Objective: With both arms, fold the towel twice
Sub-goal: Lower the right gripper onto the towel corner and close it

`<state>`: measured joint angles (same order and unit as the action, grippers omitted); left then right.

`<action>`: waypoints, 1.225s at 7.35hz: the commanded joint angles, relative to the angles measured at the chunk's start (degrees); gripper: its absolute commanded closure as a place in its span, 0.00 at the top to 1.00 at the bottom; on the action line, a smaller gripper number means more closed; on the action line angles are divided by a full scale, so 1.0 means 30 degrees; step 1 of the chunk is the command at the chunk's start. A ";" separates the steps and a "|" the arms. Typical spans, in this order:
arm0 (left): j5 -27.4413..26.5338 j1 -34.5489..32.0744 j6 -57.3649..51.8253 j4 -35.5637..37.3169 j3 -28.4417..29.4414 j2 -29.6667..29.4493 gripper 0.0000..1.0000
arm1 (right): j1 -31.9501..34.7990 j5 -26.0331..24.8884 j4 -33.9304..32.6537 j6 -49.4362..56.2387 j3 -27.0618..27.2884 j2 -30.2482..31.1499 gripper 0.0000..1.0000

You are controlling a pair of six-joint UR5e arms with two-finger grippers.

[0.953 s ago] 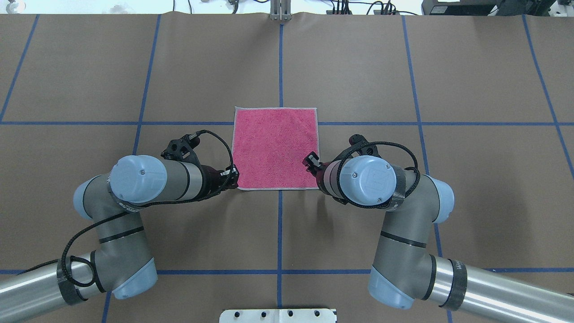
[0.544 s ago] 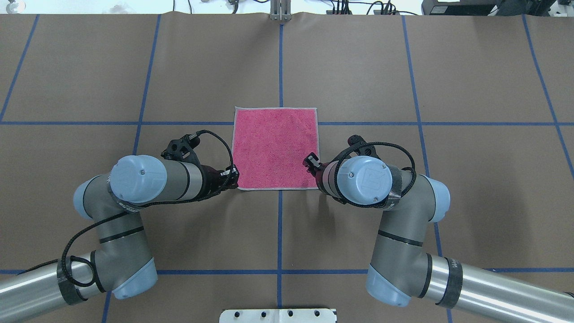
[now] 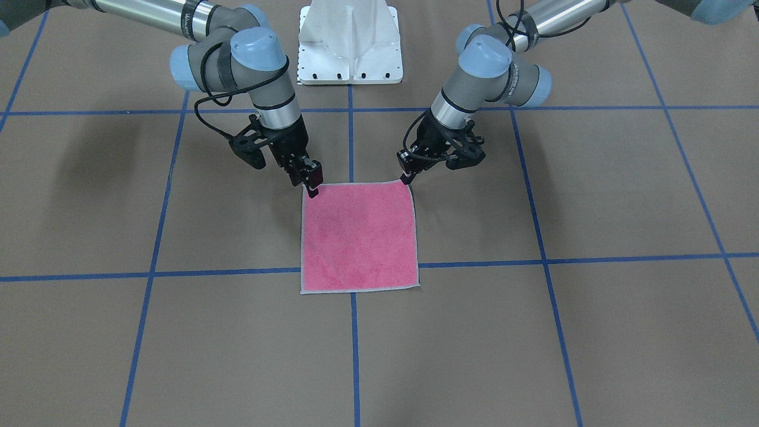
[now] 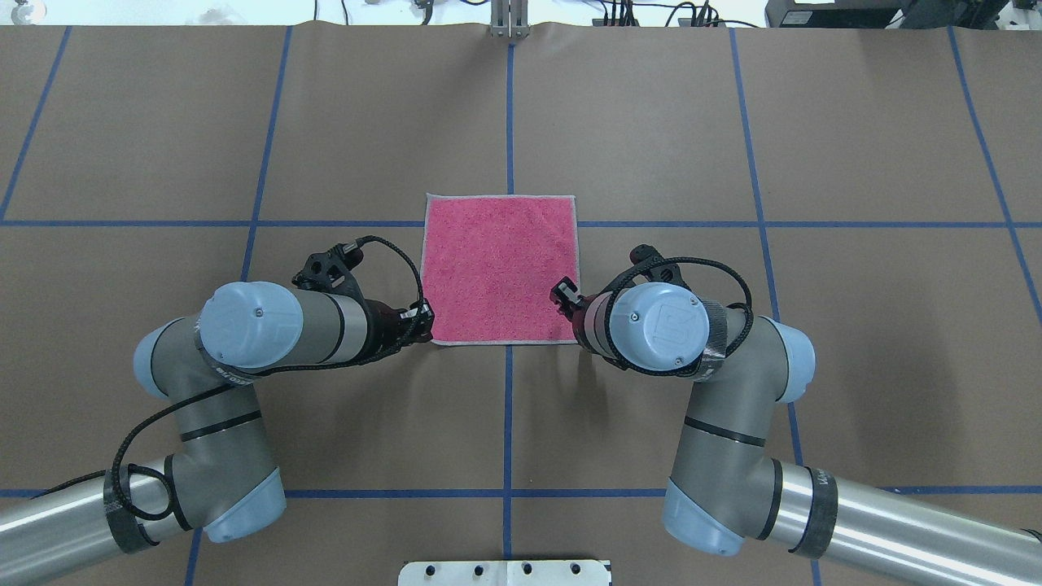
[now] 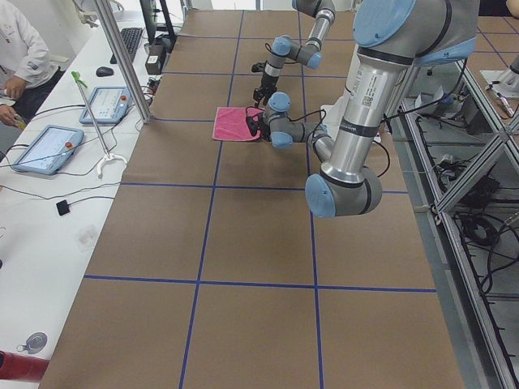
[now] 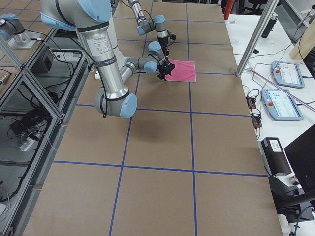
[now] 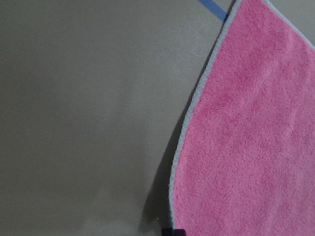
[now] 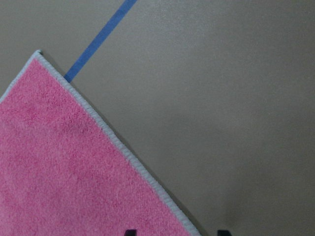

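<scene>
Pink terry towel [image 3: 359,237] lies flat just ahead of your left gripper [image 3: 407,177], apparently pinched on one corner, and your right gripper [image 3: 312,187], spread astride the other; a shallow bite there risks a skewed, one-sided fold.

Brown table [image 4: 163,122] (blue-taped grid [image 4: 510,122]), pink towel [image 4: 498,268] — flat

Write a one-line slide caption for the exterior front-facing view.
Left gripper and right gripper at the robot-side corners of a flat pink towel.

The right arm [image 4: 720,423] has edged slightly inward toward the towel [image 4: 501,268].
</scene>
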<state>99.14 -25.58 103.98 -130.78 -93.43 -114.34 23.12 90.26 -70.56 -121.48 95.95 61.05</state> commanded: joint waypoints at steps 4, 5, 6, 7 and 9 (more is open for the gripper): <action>0.0000 0.0000 0.0000 -0.0059 0.0030 -0.0001 0.00 | 0.0000 0.0000 0.0023 0.0004 -0.0198 -0.0075 0.60; 0.0029 0.0000 0.0000 -0.0059 0.0059 -0.0001 0.00 | 0.0000 0.0000 0.0024 0.0004 -0.0227 -0.0075 0.59; 0.0029 0.0000 0.0000 -0.0059 0.0059 -0.0001 0.00 | -0.0029 0.0000 0.0024 0.0004 -0.0227 -0.0075 0.58; 0.0000 0.0000 0.0000 -0.0059 0.0059 -0.0001 0.00 | -0.0059 0.0000 0.0024 0.0004 -0.0343 -0.0075 0.58; 0.0000 0.0000 0.0000 -0.0088 0.0089 -0.0001 0.00 | -0.0088 -0.0029 -0.0005 -0.0025 -0.0519 -0.0221 0.56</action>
<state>99.15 -25.58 103.97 -131.01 -93.20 -114.34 22.93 90.24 -70.51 -121.49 94.69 60.60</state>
